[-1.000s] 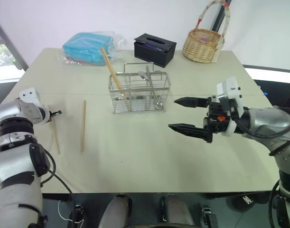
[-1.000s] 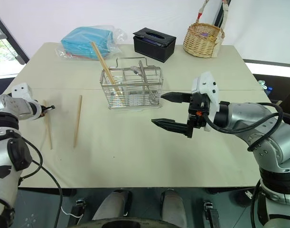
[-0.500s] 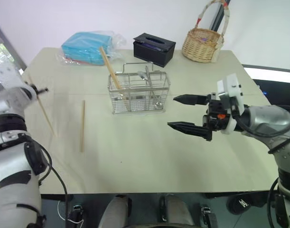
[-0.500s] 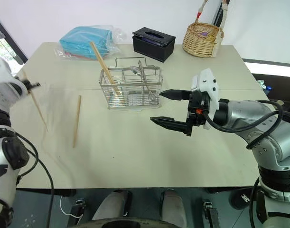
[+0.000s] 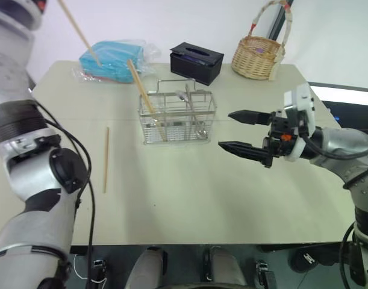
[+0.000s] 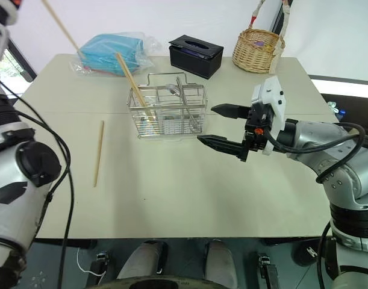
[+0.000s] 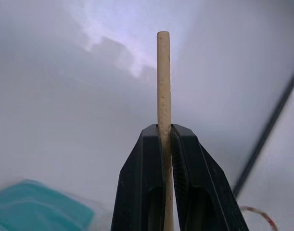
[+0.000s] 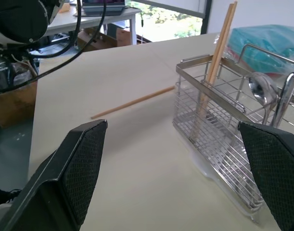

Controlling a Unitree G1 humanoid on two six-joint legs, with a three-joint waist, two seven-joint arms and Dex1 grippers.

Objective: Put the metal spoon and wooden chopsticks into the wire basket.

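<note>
Wire basket point(image 5: 177, 117) on beige table point(image 5: 232, 192), white wall point(image 5: 171, 21) behind

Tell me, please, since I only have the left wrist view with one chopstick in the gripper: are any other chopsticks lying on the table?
Observer: Yes, a loose chopstick lies flat on the table, to the left of the basket.
Operator: Thank you. Is anything in the basket already?
Observer: Two leaning chopsticks stand in its left end, and the spoon is in it too.
Operator: And where is the right gripper?
Observer: The right gripper hovers above the table to the right of the basket, open and empty.
</note>
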